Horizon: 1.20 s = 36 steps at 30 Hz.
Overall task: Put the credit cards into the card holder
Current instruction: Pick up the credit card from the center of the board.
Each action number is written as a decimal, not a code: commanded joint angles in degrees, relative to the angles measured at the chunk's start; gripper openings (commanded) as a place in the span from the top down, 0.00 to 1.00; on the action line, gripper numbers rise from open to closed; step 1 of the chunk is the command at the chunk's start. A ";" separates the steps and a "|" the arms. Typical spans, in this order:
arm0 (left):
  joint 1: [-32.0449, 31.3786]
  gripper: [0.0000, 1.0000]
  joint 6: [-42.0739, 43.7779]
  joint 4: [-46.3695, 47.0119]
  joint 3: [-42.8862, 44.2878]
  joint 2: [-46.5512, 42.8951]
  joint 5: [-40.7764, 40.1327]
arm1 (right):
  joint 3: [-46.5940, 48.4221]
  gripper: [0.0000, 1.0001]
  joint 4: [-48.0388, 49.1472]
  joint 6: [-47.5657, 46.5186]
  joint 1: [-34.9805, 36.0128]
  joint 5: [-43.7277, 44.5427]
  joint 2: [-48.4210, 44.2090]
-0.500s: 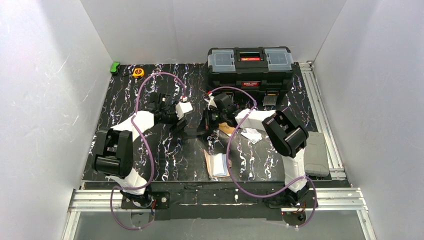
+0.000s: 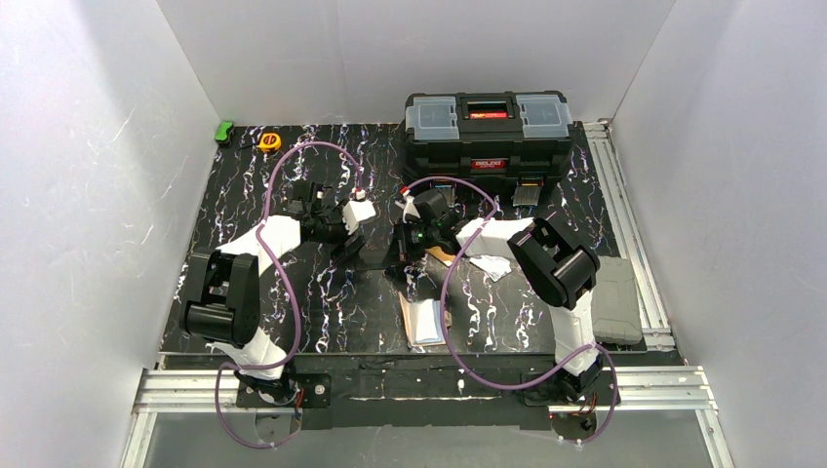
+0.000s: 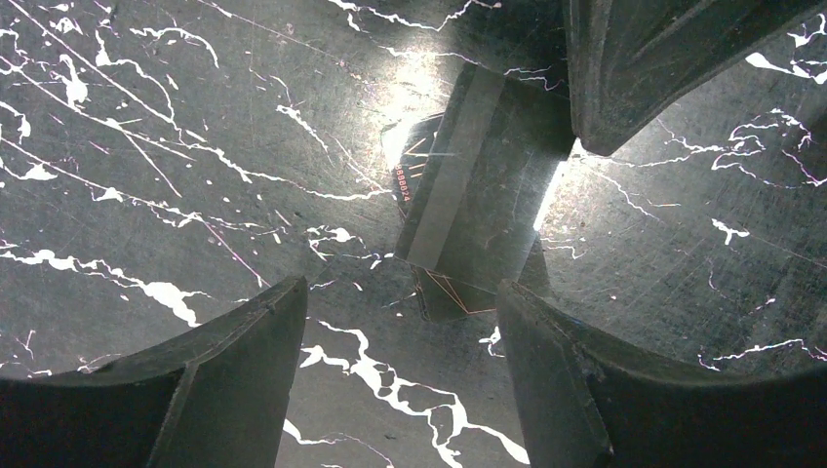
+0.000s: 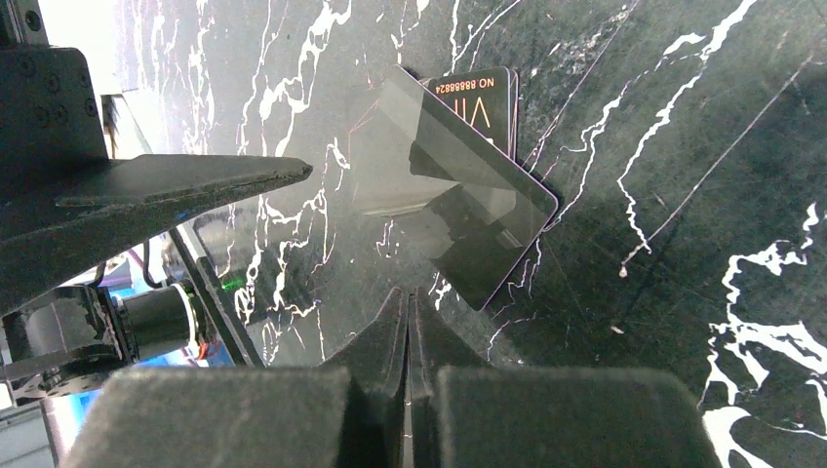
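The right end effector (image 4: 408,292) is noted as just shut: its fingers are pressed flat together, with no gap left. The black card (image 4: 458,214) is found just beyond the tips on the worktop (image 4: 683,117), apparently tilted, with one edge raised. Printing is seen past its far end, so a second card beneath cannot be ruled out. No card edge is seen between the fingers, so a pinch is not confirmed. The closure is judged to have caught nothing, or at most to be nudging the near edge. In the top view the right wrist is found shifted slightly from half a second earlier. The left end effector (image 3: 400,288) is held spread low over the same card, with nothing gripped. The holder (image 2: 426,322) is lying open near the front edge, well apart from the black card. An orange card (image 2: 444,253) is partly hidden under the right arm. A fresh grasp is probably needed before any transfer.
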 commanded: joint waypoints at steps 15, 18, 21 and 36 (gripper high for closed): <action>0.17 0.30 0.75 -1.83 1.22 0.89 2.36 | 1.09 0.99 0.39 -1.26 0.19 2.77 2.45; 0.17 0.29 1.16 -2.05 1.39 1.35 2.42 | 0.97 0.99 0.49 -1.10 0.26 2.76 2.91; 0.23 0.29 1.13 -2.07 1.50 1.77 2.77 | 0.88 0.99 0.36 -1.12 0.18 2.86 3.10; 0.57 0.10 -9.66 -6.31 8.05 6.87 5.41 | -0.74 0.99 -1.63 -2.34 0.17 4.28 3.75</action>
